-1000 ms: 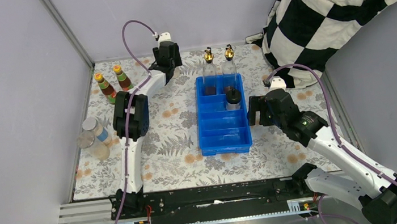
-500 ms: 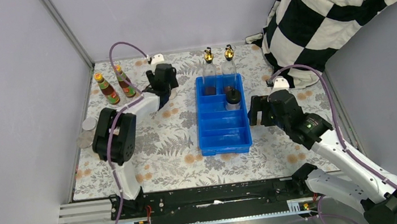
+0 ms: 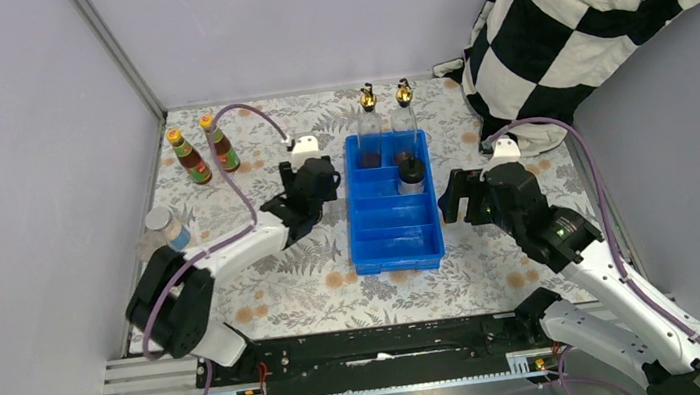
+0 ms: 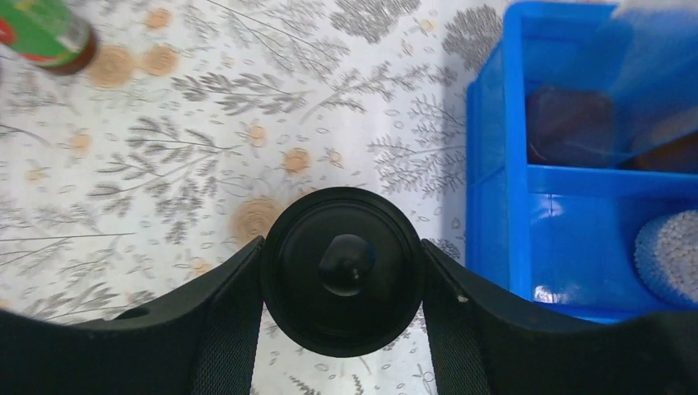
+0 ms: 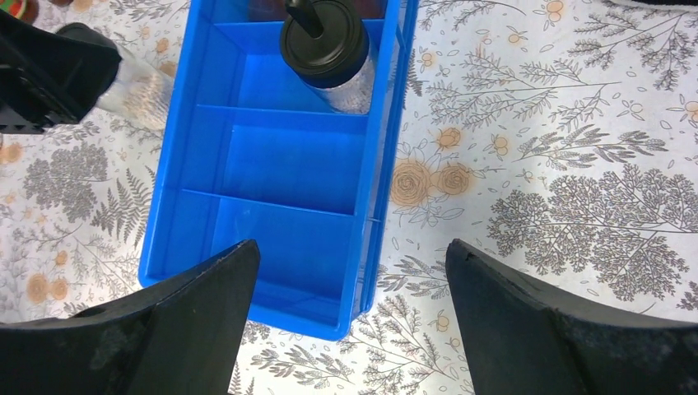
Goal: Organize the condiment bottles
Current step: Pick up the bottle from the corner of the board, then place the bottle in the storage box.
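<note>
From the left wrist, the black-capped bottle (image 4: 342, 270) shows only its cap, the body hidden beneath. A green-labelled sauce bottle (image 4: 45, 37) is cut off at the top-left corner, the blue tray (image 4: 494, 164) at the right edge.

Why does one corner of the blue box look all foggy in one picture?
Left wrist view: a pale see-through smear hazes the top right corner of the blue tray, too blurred to name; the black-capped bottle up close is fairly sharp. Right wrist view: the tray looks crisp. Top view: soft, even light, no harsh glare.
</note>
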`<action>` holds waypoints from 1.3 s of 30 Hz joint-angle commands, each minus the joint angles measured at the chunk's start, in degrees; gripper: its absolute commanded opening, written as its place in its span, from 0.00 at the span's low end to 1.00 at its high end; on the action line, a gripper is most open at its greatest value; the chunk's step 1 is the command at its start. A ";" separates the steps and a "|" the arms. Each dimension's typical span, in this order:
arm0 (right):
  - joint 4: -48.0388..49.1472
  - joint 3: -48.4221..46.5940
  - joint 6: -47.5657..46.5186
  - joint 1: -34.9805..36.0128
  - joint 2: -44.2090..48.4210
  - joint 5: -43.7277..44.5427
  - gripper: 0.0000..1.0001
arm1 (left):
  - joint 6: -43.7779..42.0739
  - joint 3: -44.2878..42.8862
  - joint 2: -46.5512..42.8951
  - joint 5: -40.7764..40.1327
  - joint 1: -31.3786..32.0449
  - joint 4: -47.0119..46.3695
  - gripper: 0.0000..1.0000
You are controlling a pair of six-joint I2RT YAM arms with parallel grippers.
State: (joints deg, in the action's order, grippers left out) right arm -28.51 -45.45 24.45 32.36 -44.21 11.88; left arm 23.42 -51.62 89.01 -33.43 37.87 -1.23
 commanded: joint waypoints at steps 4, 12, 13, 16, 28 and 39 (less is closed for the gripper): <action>-0.86 0.37 0.82 0.30 1.10 -2.25 0.91 | -2.28 -5.60 -9.78 -6.18 -0.08 8.44 0.57; -0.51 -0.17 0.60 0.30 0.44 -2.36 0.91 | -5.91 -16.32 -12.51 -3.60 1.55 13.62 0.57; -0.52 -0.13 0.69 0.31 0.46 -2.46 0.91 | -6.27 -17.72 -12.29 -3.05 1.59 14.02 0.57; -0.43 0.21 0.85 0.26 0.60 -2.43 0.91 | -7.87 -23.21 -9.88 -1.20 1.60 15.96 0.58; -1.07 1.31 1.24 0.30 1.71 -1.53 0.91 | -6.85 -33.13 0.61 8.63 1.86 15.68 0.58; -0.31 2.07 1.30 0.31 1.03 -1.45 0.91 | -5.13 -29.09 1.84 7.76 6.99 12.94 0.58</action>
State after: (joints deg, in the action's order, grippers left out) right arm -29.41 -43.86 25.50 32.36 -43.22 10.83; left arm 17.39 -82.39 91.88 -25.02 42.87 16.38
